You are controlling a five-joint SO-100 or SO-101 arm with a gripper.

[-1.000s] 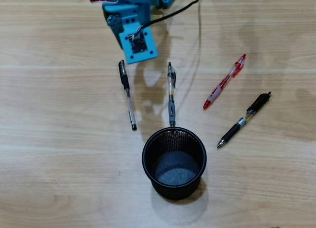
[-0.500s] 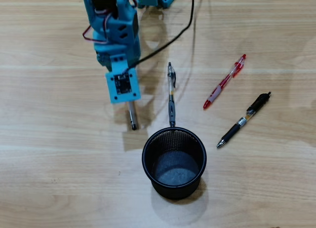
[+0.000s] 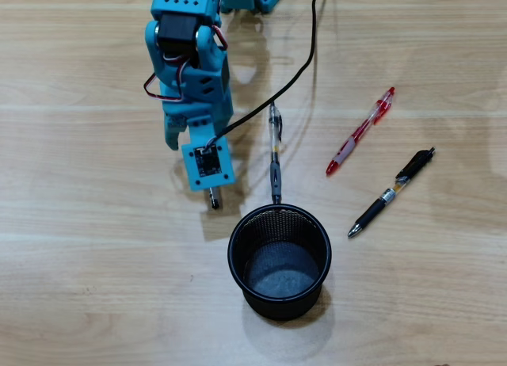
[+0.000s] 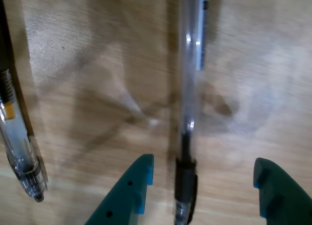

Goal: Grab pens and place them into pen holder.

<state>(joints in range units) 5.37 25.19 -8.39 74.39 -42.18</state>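
The scene is looking like an office or study desk: a pale wood-grain table [image 3: 95,287] is carrying a black mesh pen holder [image 3: 279,261], with pens [image 3: 359,132] lying scattered above and to the right of that holder. A hobby-style blue printed arm [image 3: 190,73] is trailing a black cable [image 3: 297,61] beyond the holder.

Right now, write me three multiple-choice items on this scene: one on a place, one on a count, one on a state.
1. Where does the red-and-white pen lie in the overhead view?
A. Inside the pen holder
B. Right of the pen holder, on the table
C. Under the arm

2. How many pens are in the pen holder?
A. None
B. One
C. Two

3. The gripper is:
A. Shut on a pen
B. Open, straddling the clear pen
C. Out of view

B: it lies on bare wood. A: the holder shows only its base. B: the wrist view shows a finger on each side.
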